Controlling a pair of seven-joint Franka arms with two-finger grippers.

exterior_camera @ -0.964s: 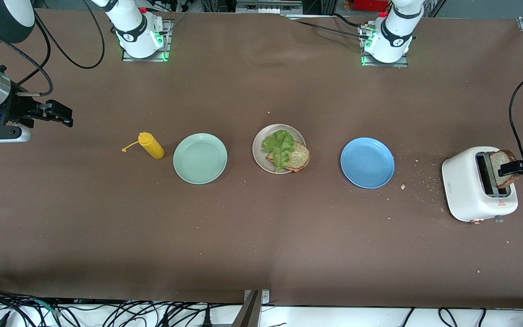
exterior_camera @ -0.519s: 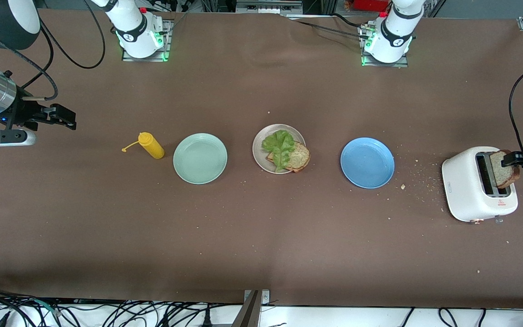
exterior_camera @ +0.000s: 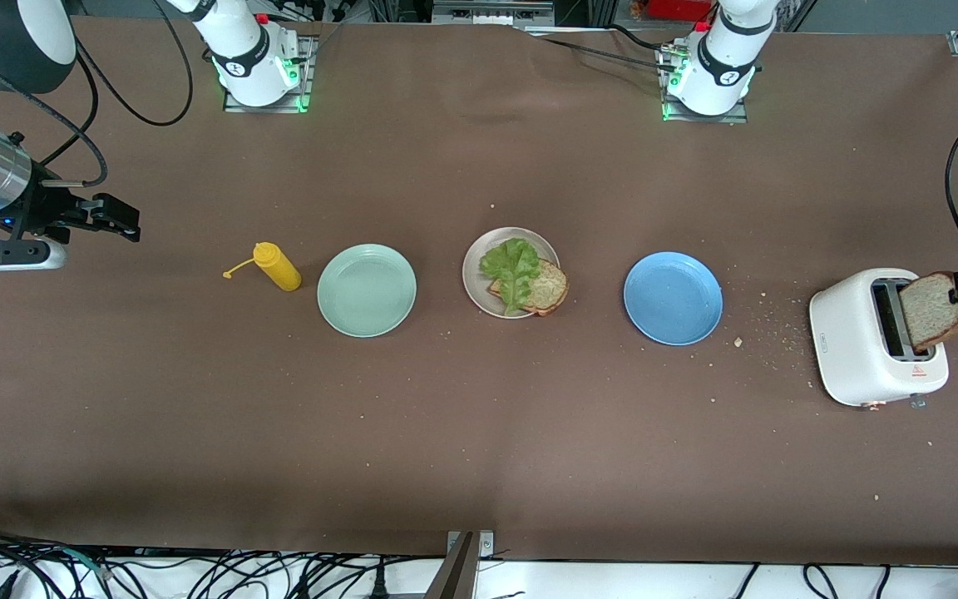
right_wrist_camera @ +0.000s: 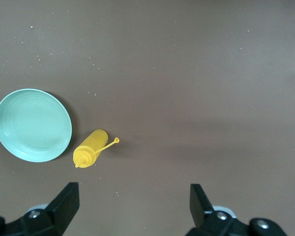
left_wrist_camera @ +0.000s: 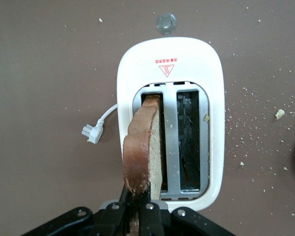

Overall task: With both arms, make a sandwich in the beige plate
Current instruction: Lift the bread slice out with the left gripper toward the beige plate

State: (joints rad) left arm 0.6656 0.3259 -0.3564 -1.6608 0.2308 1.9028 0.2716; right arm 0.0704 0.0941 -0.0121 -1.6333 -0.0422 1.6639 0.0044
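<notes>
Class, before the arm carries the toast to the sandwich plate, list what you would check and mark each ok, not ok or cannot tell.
1. Left gripper shut on toast slice: ok.
2. Slice fully out of the toaster slot: cannot tell.
3. Beige plate holds bread and lettuce: ok.
4. Blue plate lies under the route, flat: ok.
5. Right gripper open, waiting over its end of the table: ok.

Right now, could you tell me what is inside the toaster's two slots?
The toaster has one slot empty, only its wire guides showing. From the other, the toast slice rises, pinched at its crust by the left gripper. Whether its bottom edge has cleared the slot is hidden.
</notes>
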